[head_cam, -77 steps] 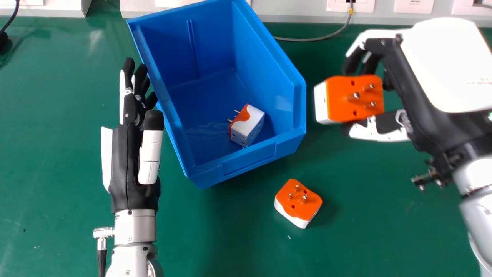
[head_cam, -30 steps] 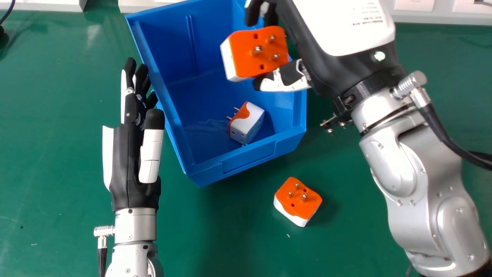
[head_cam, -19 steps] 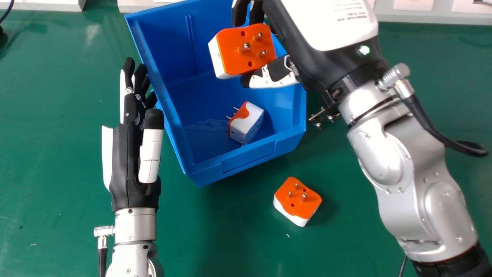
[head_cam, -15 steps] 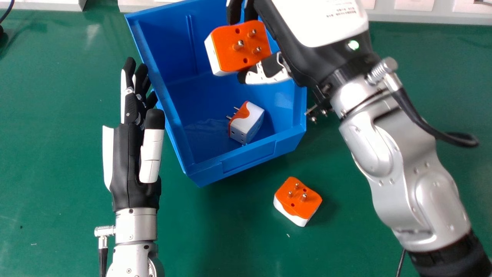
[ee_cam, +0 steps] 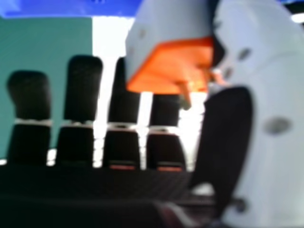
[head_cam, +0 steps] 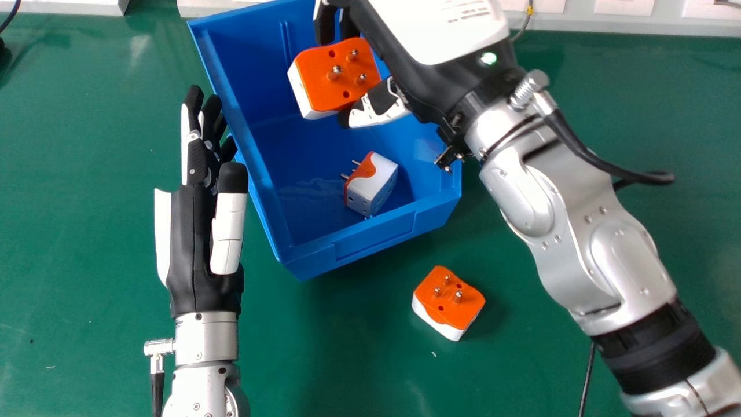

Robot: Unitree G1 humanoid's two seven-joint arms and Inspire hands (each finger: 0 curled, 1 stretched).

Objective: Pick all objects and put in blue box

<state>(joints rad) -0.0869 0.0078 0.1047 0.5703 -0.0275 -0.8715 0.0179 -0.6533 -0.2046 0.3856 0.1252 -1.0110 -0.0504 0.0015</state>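
While the right hand (head_cam: 376,110) hung over the far half of the blue box (head_cam: 376,237), its fingers and thumb were clamped on a plug adapter (head_cam: 321,90), a chunky block with a flat orange face, three metal pins and white sides. A second adapter (head_cam: 379,182), white with a curved orange patch, lay tilted on the box's floor near the near wall, its slim pins pointing left. A third adapter (head_cam: 446,304), orange above and white below, rested outside on the table (head_cam: 324,353), off the box's near right corner, with three pins facing up. Beside the box's left wall was the left hand (head_cam: 197,243), holding nothing, its fingers straight. The box was deep, open-topped and set at a slant; the tabletop was dark green, slightly glossy and dotted with small specks. Along the table's far edge ran a pale strip with white panels (head_cam: 625,7) and a thin grey cable (head_cam: 523,30); a black cable (head_cam: 10,18) curved near the far left corner.
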